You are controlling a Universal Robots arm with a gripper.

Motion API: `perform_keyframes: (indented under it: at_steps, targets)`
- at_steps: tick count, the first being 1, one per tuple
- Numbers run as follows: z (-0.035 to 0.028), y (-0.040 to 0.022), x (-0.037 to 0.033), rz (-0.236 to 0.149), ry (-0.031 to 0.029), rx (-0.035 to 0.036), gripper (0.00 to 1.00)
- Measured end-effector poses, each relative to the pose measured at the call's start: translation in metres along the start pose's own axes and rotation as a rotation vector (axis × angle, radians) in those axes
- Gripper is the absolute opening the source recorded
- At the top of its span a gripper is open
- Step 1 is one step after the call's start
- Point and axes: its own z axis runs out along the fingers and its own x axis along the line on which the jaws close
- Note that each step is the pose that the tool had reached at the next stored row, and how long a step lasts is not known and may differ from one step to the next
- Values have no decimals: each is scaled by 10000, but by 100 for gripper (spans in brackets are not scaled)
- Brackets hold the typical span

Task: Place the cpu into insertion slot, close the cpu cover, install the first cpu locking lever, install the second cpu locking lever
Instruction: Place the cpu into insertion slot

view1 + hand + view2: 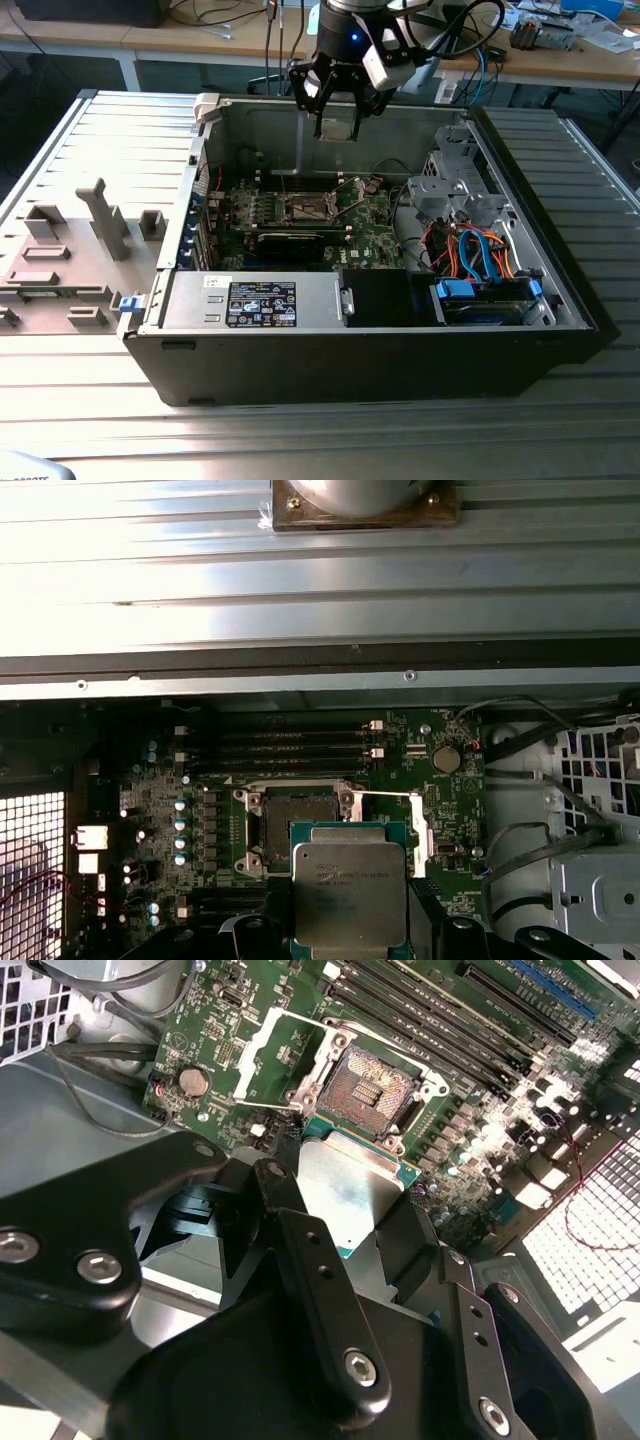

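Observation:
My gripper (338, 112) hangs above the open computer case, shut on the cpu (340, 126), a flat square chip with a silver-grey top. In both wrist views the cpu (350, 1185) (350, 890) sits between the black fingers (305, 1250), held over the green motherboard (365, 225). The insertion slot (375, 1085) (298, 820) lies open below and slightly to one side of the chip, its dark contact field bare. The cpu cover (258, 1060) (420, 825), a thin silvery frame, is swung up beside the slot. In the exterior view the insertion slot (308, 208) is well below the gripper.
The case walls (260, 120) ring the board. A drive cage (455, 180) with blue and orange cables (478, 250) fills the exterior view's right. A silver-grey labelled box (262, 303) lies along the front. A grey fixture plate (70, 260) lies at the exterior view's left. Memory slots (280, 745) run beside the socket.

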Motion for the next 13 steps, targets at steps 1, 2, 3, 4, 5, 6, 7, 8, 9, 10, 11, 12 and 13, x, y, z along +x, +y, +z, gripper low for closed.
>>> perform_keyframes:
  at_steps: [1,2,3,4,5,6,7,8,9,10,11,12,13]
  targets:
    - [2,0,0,0,0,1,54]
    - [3,0,0,0,0,1,54]
    - [5,0,0,0,0,2,54]
    - [7,-1,0,0,0,3,54]
    - [8,0,0,0,0,3,54]
    - [10,0,0,0,0,3,54]
    - [11,-1,0,0,0,4,54]
    - [12,-1,0,0,0,4,54]
    - [16,-1,0,0,-1,5,54]
    - [17,-1,0,0,0,6,54]
    - [18,-1,0,0,0,6,54]
    - [21,-1,0,0,0,7,54]
    - [22,-1,0,0,0,8,54]
